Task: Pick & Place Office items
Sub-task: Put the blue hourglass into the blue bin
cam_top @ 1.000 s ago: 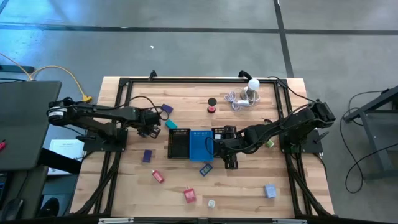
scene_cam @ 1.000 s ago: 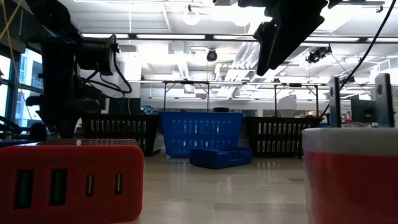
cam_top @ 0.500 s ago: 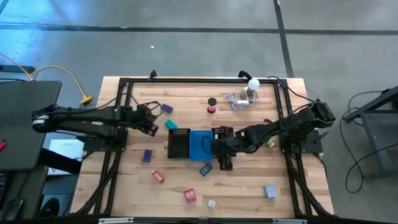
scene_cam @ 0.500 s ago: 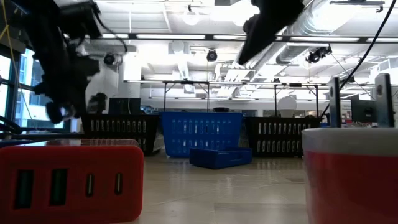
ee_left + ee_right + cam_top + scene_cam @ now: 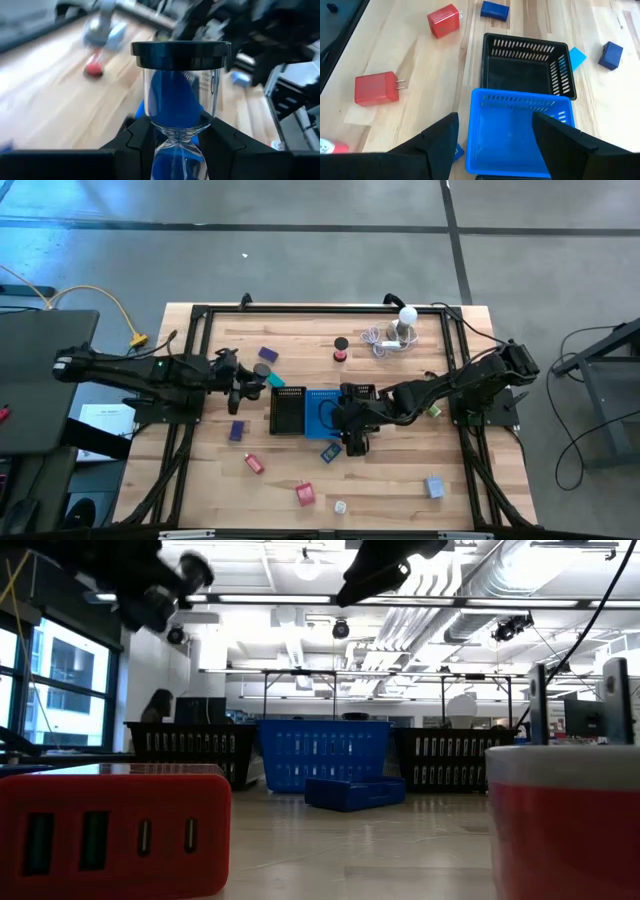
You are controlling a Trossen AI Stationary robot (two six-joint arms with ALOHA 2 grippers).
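L gripper [image 5: 175,150] clamped on blue hourglass [image 5: 175,100] waist, beside black tray [image 5: 288,411] | R gripper [image 5: 495,145] empty, fingers wide, over blue tray [image 5: 520,130] | tip: keep hourglass upright, lower inside walls before release

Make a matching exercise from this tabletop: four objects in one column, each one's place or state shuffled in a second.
Things
A. clear hourglass with blue sand and black cap
B. blue plastic slotted tray
C. black mesh tray
D. white round bulb

Places or states
1. next to the coiled white cable
2. below the open right gripper
3. clamped in the left gripper
4. beside the blue tray, on the left arm's side

Pairs: A-3, B-2, C-4, D-1
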